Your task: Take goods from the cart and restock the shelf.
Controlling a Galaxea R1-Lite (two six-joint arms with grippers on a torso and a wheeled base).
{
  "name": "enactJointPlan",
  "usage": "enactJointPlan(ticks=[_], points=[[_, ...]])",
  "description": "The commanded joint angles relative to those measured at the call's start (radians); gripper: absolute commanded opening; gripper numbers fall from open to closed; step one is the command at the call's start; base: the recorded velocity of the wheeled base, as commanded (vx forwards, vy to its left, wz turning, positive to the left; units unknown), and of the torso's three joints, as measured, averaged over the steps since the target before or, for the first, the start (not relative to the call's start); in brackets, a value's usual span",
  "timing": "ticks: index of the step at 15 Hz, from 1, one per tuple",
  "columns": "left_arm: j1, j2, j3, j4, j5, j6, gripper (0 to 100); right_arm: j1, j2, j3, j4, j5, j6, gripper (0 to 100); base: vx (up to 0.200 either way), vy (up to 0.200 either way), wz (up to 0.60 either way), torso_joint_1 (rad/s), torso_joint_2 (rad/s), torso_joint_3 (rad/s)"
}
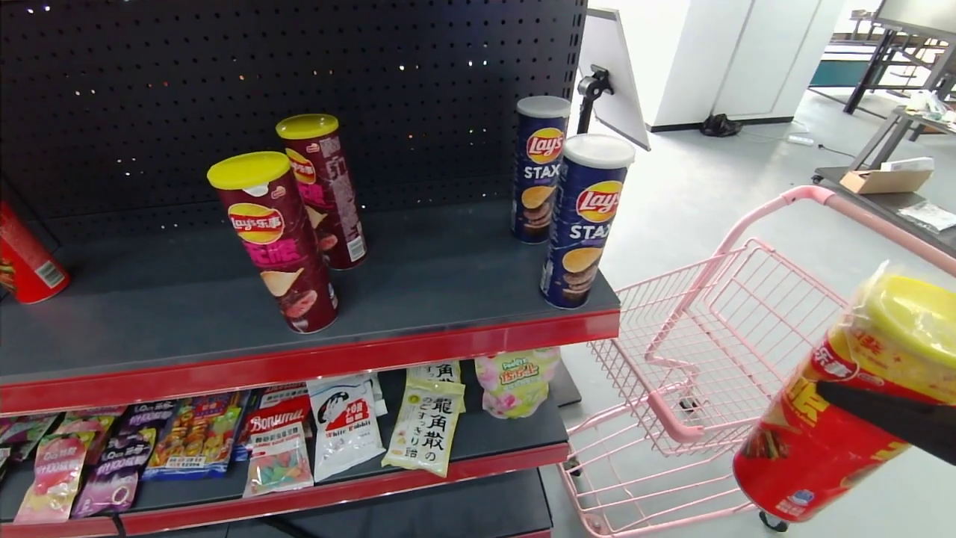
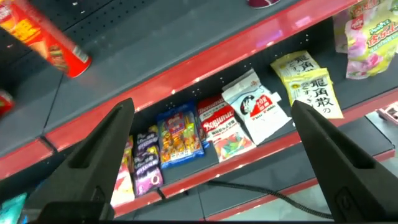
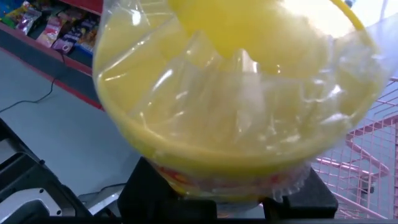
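Note:
My right gripper (image 1: 848, 403) is shut on a red chip can (image 1: 810, 448) with a yellow lid under clear wrap. It holds the can tilted above the pink cart (image 1: 717, 314), to the right of the shelf (image 1: 448, 340). The right wrist view looks onto the can's yellow lid (image 3: 236, 81), with the black fingers (image 3: 155, 193) clamped below it. My left gripper (image 2: 211, 106) is open with nothing between its fingers, in front of the lower shelf's snack bags (image 2: 249, 118).
On the upper shelf stand two maroon chip cans (image 1: 280, 239), two blue cans (image 1: 582, 224) at the right end, and a red can (image 1: 26, 258) at the far left. Bare shelf board lies between the maroon and blue cans. A sign stand (image 1: 609, 75) rises behind the shelf corner.

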Motion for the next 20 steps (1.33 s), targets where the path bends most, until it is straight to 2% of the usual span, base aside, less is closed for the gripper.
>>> enactJointPlan(ticks=[1,13,15,20], points=[[0.0,-0.001,0.0,0.001,0.001,0.0,100,0.022,-0.038,0.021,-0.001,0.001,0.0,0,0.0,0.2,0.0,0.002,0.0,0.012],[0.0,-0.007,0.0,0.001,0.001,0.0,100,0.065,-0.084,0.07,0.004,-0.005,-0.04,0,0.0,0.2,0.0,0.001,0.0,0.004],[0.0,-0.007,-0.001,0.001,0.001,0.0,100,0.105,-0.083,0.069,-0.001,-0.014,-0.04,0,0.0,0.2,0.0,0.002,0.0,0.002],[0.0,-0.007,-0.004,-0.001,0.001,0.0,100,0.113,-0.069,0.058,-0.003,-0.083,-0.046,0,0.0,0.2,0.0,0.004,0.0,0.001]])
